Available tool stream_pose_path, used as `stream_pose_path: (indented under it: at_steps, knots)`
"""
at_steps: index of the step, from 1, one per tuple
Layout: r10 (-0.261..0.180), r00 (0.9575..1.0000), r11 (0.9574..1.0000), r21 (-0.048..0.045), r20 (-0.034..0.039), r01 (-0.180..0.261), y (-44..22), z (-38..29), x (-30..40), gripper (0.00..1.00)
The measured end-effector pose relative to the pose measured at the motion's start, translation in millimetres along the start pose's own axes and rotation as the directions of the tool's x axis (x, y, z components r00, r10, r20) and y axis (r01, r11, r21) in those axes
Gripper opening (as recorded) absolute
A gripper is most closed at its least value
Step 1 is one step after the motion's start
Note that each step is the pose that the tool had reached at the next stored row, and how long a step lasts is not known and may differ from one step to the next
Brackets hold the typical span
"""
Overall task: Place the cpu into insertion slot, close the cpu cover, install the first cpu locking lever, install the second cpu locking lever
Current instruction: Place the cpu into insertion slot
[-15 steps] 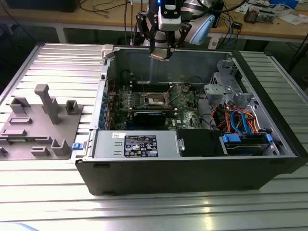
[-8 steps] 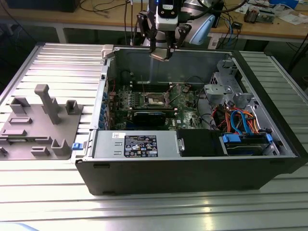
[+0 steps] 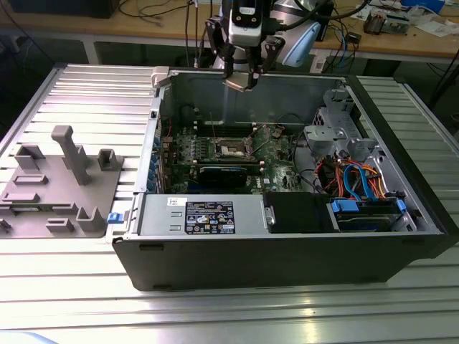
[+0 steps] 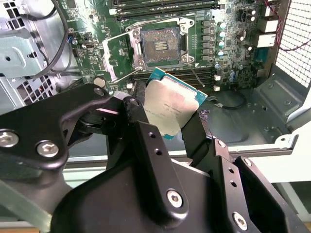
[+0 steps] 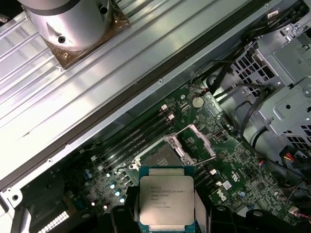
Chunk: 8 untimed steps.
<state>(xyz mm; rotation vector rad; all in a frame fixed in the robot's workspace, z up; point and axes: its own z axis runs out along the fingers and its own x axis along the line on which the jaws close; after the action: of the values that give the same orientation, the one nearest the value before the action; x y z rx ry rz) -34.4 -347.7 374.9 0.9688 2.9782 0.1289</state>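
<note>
I see the cpu silver-grey on top with a teal-green edge, the motherboard green, the cables orange and blue.

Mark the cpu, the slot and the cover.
cpu [image 4: 170,104], second wrist view, middle of its metal top.
slot [image 4: 159,46], second wrist view, its dark centre.
cover [image 4: 109,57], second wrist view, its frame edge.

Your exterior view stands off the bench, raised, and looks down into the open computer case over its near wall, with the end effector above the far wall. Both wrist views sit close behind the end effector and look down past it from different sides. They share the cpu, the insertion slot and the motherboard around it.
</note>
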Motion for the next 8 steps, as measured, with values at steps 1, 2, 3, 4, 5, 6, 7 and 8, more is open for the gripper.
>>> stream_pose_path:
  at_steps: [1, 2, 3, 4, 5, 6, 7, 8]
  knots:
    - [0.004, 1.0, 1.0, 0.0005, 0.0006, -0.004, 0.0, 0.3, 0.0, 0.54]
    - [0.013, 0.9999, 0.9999, 0.0007, 0.0016, -0.013, -0.1, 0.5, 0.0, 0.54]
    - [0.021, 0.9998, 0.9998, 0.0005, 0.0022, -0.021, -0.1, 0.6, 0.0, 0.54]
    - [0.027, 0.9996, 0.9996, 0.0003, 0.0026, -0.027, -0.1, 0.7, 0.0, 0.54]
    - [0.037, 0.9993, 0.9993, 0.0, 0.0035, -0.037, -0.1, 0.8, 0.0, 0.54]
    - [0.046, 0.999, 0.999, -0.0001, 0.0041, -0.046, -0.1, 0.8, -0.1, 0.54]
    - [0.046, 0.9989, 0.9989, -0.0002, 0.0042, -0.046, -0.1, 0.9, -0.1, 0.54]
    - [0.046, 0.9989, 0.9989, -0.0002, 0.0042, -0.046, -0.1, 0.9, 0.0, 0.54]
